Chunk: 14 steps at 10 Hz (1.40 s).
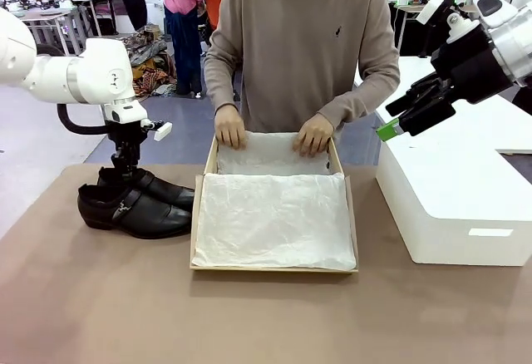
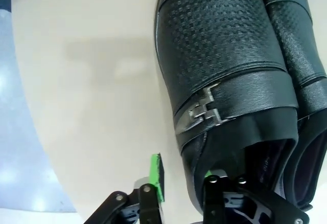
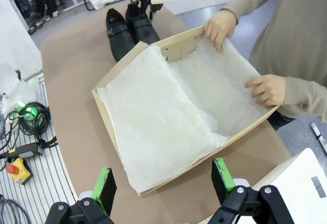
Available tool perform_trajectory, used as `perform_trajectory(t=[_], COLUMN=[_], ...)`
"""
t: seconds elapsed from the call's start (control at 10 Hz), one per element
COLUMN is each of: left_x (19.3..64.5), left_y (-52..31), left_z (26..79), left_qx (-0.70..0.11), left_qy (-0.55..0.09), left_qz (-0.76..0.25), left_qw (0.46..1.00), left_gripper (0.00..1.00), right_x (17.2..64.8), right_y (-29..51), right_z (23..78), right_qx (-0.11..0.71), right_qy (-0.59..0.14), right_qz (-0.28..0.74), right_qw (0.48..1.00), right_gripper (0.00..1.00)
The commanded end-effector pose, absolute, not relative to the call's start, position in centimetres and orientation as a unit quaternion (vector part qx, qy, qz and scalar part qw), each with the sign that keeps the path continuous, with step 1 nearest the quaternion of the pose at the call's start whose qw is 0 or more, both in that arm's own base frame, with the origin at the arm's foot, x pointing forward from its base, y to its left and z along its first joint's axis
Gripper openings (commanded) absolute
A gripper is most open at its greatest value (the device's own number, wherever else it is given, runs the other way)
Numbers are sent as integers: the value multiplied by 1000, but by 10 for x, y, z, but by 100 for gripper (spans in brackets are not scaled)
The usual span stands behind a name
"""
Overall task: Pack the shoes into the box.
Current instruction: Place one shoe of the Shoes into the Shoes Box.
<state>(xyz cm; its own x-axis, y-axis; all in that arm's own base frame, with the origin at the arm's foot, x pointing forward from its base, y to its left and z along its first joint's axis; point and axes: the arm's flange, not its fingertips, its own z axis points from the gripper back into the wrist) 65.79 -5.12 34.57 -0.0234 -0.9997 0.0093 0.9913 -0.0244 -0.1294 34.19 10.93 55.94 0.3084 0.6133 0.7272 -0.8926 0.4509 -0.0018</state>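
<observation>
the shoes [image 1: 137, 206] sit side by side on the bench [image 1: 266, 322], not yet packed, toes pointing at the cardboard shoebox [image 1: 198, 214] and just beside its left wall. the box lies open with white tissue paper [image 1: 274, 214] spread over its floor. the person's hands [image 1: 230, 127] rest on the far end.

the left hand [image 1: 125, 160] is down at the heel end of the pair. in the left wrist view it [image 2: 184, 175] straddles the collar of the shoe [image 2: 225, 55] whose buckle shows. one finger is inside the opening and the green pad [image 2: 156, 178] is outside, just short of the leather. it is partly open and grips nothing yet. the right hand [image 1: 395, 119] hangs wide open and empty above the white box [image 1: 449, 206].

the likely trouble is the grip itself. a pinch on one soft collar edge, far back at the heel, could let the toe droop and the glossy leather slide out. the shoes touch, so lifting one may drag its mate. a drooping toe could catch the box wall or bunch the tissue. the person's hands are in the landing zone.
</observation>
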Motion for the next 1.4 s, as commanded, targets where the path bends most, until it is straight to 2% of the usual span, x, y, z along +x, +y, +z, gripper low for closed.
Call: perform_trajectory(t=[0.0,0.4,0.7,1.0,1.3], left_x=[660,658,653,664,674], left_y=[-48,-46,-42,-29,-16], left_z=[349,350,370,386,420], left_qx=[-45,-29,-15,10,31], left_qy=[51,56,46,25,7], left_qz=[-720,-724,-726,-683,-671], left_qw=[691,687,686,730,741], left_gripper=[0,0,0,0,0], right_x=[345,345,345,345,345], right_y=[108,108,108,108,108], right_z=[558,558,558,558,558], right_qx=[216,216,216,216,216], right_qy=[-346,-346,-346,-346,-346], right_qz=[490,490,490,490,490], right_qw=[771,771,771,771,771], right_gripper=[100,100,100,100,100])
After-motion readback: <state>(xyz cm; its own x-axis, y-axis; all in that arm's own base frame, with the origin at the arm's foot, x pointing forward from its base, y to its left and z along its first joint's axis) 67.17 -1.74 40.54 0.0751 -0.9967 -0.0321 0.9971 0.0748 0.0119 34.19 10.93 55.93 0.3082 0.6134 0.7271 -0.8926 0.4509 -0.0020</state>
